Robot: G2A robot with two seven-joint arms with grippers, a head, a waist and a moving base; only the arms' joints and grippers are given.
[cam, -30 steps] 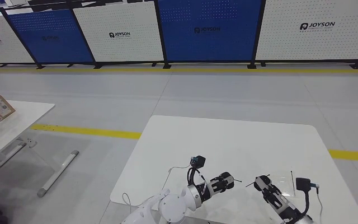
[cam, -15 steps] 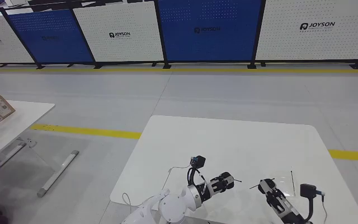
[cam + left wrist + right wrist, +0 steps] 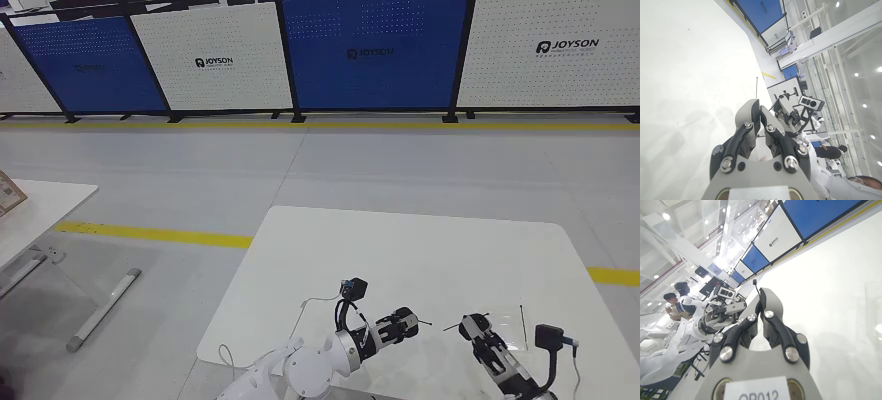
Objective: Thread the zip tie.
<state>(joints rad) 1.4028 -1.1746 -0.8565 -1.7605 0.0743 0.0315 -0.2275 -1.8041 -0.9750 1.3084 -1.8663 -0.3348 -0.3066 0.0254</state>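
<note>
- Left wrist view — the left gripper (image 3: 759, 107) is pinched on the zip tie (image 3: 756, 89), whose thin black tail juts past its tips.
- Facing it, the right gripper (image 3: 759, 294) clamps a second zip tie (small square head (image 3: 754, 281) poking out) — both near the table (image 3: 400, 250) front edge.

The zip tie (image 3: 754, 281) vanishes between the pads of my right pincer (image 3: 760, 294); from above it's too thin to trace.

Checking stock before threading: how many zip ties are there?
2 clearly: one zip tie sticks out of the left pincer, a second zip tie out of the right pincer. A thin dark line on the table right of that pincer may be a third.
</note>
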